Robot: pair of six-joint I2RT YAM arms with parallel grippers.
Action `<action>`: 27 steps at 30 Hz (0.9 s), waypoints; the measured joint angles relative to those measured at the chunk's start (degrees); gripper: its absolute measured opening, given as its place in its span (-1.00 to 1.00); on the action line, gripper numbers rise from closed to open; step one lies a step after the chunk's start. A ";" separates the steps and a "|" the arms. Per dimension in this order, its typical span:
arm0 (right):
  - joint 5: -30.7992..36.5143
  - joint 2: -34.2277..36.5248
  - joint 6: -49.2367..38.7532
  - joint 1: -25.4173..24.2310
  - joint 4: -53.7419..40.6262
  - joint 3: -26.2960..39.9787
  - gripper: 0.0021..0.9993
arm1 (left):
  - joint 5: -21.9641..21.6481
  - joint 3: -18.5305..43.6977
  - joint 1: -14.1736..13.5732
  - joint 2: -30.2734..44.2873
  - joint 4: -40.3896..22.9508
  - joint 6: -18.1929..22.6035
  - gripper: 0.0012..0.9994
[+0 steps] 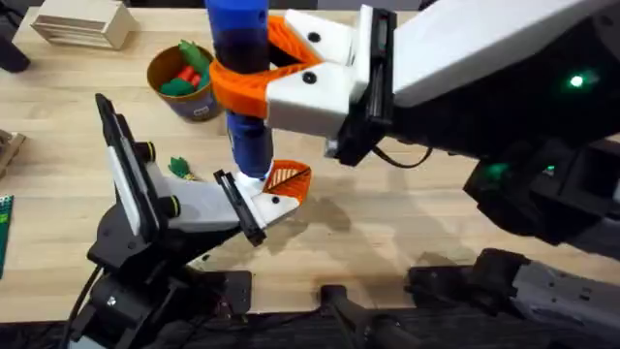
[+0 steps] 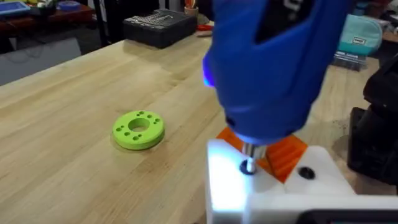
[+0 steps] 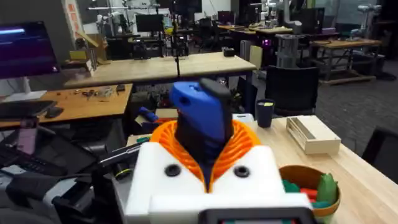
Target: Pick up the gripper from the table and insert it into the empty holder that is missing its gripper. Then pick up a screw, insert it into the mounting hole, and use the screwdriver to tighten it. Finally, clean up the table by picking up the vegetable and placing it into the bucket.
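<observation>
**A:** Nearest the arms' bases, the left gripper (image 1: 281,194) lies low over the surface (image 1: 407,223), pointing right. The orange finger (image 1: 289,178) is seated on its white holder (image 1: 266,206). Whether its fingers are apart or closed, I cannot tell.

**B:** And the screwdriver (image 1: 242,82)?

**A:** Clamped between the orange pads of the right gripper (image 1: 254,70), which is closed around the blue handle. Its long axis stands close to upright, tip down. In the left wrist view the metal tip (image 2: 248,158) meets the screw (image 2: 247,167) in the mounting hole, with a second dark hole (image 2: 306,173) just beside.

**B:** So tightening is the step in hand. How to do it well?

**A:** Keep the shaft square to the holder's face, press lightly so the tip stays in the screw head, and hold the left arm steady. Any lean risks the tip slipping out.

**B:** Farther back?

**A:** The vegetable (image 1: 180,167) lies on the surface left of the holder; the bucket (image 1: 184,82) stands beyond it.
</observation>
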 joint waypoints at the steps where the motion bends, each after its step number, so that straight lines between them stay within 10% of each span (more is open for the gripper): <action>1: 0.00 0.00 -0.04 0.00 0.00 0.00 -0.95 | 0.00 0.00 0.00 0.00 0.00 0.00 -0.99; 27: -3.02 0.00 -2.94 -0.71 -0.39 0.00 -0.95 | 0.00 0.00 0.00 0.00 0.00 0.00 -0.99</action>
